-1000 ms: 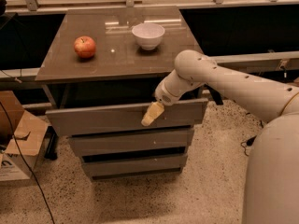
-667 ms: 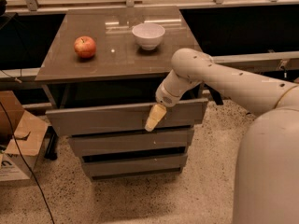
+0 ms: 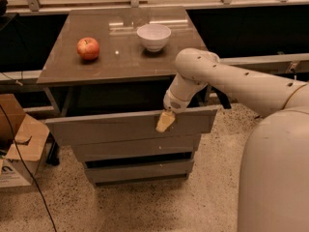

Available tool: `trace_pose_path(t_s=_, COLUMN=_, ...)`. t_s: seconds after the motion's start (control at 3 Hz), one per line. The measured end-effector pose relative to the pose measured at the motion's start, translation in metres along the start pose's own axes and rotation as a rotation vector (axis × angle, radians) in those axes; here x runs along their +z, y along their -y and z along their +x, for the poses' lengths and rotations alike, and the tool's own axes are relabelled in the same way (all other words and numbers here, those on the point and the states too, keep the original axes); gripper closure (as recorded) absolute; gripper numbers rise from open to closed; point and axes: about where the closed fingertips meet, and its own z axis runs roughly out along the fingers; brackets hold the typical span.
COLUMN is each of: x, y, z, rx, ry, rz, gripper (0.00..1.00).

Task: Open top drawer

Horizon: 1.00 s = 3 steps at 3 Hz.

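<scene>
The top drawer is a wide grey-brown drawer with a flat, handleless front. It stands pulled out from under the cabinet top, with a dark gap behind its upper edge. My gripper hangs from the white arm over the right half of the drawer front, its pale tip resting at the drawer's top edge. Two narrower drawers sit below it.
A red apple and a white bowl stand on the cabinet top. A cardboard box and a black cable lie on the floor at left. My white body fills the right foreground.
The gripper has shifted slightly to the right along the drawer front. The drawer has come out a little further.
</scene>
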Motion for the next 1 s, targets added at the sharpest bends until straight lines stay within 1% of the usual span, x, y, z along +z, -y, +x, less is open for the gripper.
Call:
trace_pose_path(t_s=0.33, x=-0.001, y=0.000, z=0.000, rx=0.000, ry=0.000, rz=0.000, gripper=0.71)
trace_pose_path(t_s=0.67, x=-0.002, y=-0.017, z=0.003, rx=0.001, ry=-0.011, rz=-0.007, gripper=0.59)
trace_pose_path(t_s=1.0, x=-0.002, y=-0.018, z=0.003, rx=0.001, ry=-0.011, rz=-0.007, gripper=0.35)
